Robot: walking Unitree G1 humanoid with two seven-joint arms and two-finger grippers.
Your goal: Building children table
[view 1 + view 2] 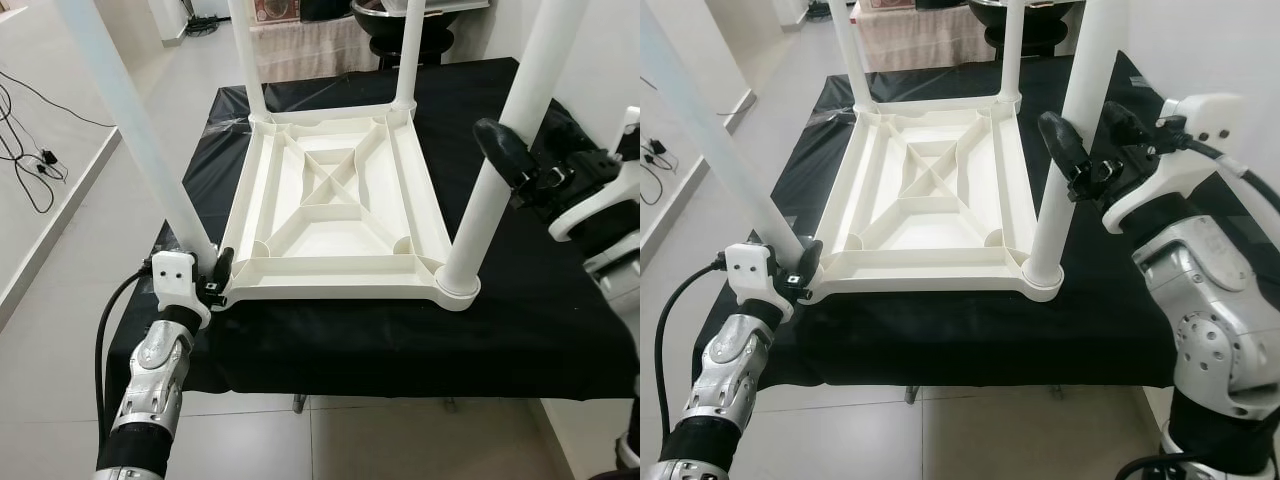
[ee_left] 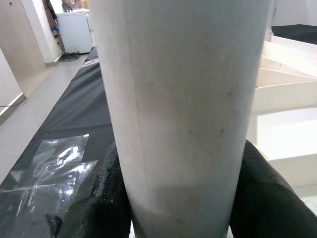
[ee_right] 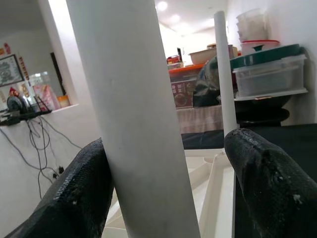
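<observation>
the white plastic table top (image 1: 335, 200) is lying upside down on a black cloth (image 1: 540, 320) spread over a bench, ribs facing up, with four white legs standing in its corners. two of them sit at the far corners and look settled.

the left gripper (image 1: 218, 272) is down low at the near left leg (image 1: 150, 140), right where it meets the corner socket. from the left wrist view its fingers (image 2: 106, 198) are pressed on either side of the leg, so it's clamped on. the right gripper (image 1: 1092, 150) is up around the near right leg (image 1: 1065, 150), about halfway up. one finger is against the leg, the other stands off with a visible gap, so i'd call that a wide, loose straddle rather than a grip.

what worries me is the near left leg: it stands upright, but i can't tell if it is fully home in its socket. if the gripper pushes down while it isn't, it could jam or pop out. the table top also sits close to the near edge of the cloth, and a sideways shove from either arm could slide it toward that edge. with the right side not actually held, only the left gripper steadies the table if it shifts.
</observation>
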